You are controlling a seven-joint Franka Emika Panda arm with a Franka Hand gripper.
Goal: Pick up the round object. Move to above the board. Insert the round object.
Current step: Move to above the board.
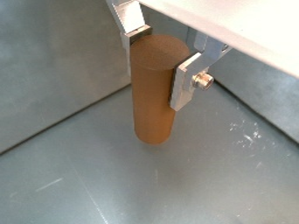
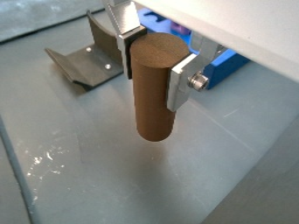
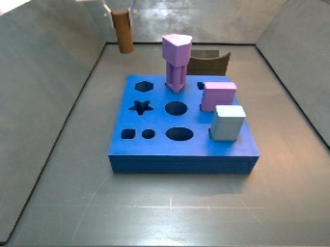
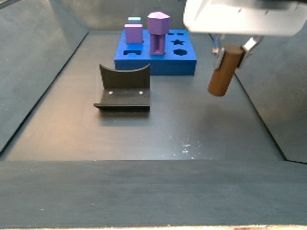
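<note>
The round object (image 1: 152, 92) is a tall brown cylinder, held upright between my gripper's (image 1: 162, 57) silver fingers. Both wrist views show the plates pressed on its upper sides, and it also shows there (image 2: 152, 87). In a side view the gripper (image 4: 235, 45) hangs at the right with the round object (image 4: 223, 74) a little above the grey floor. In a side view the round object (image 3: 123, 32) is at the far left corner, well apart from the blue board (image 3: 168, 152). The board (image 4: 180, 57) lies at the far end, and an edge of it shows behind the fingers (image 2: 228, 63).
A purple hexagonal-topped peg (image 3: 176, 60), a pink cube (image 3: 218, 95) and a pale cube (image 3: 230, 123) stand in the board. The dark fixture (image 4: 124, 88) stands on the floor beside the board and shows in a wrist view (image 2: 87, 57). Grey walls enclose the floor.
</note>
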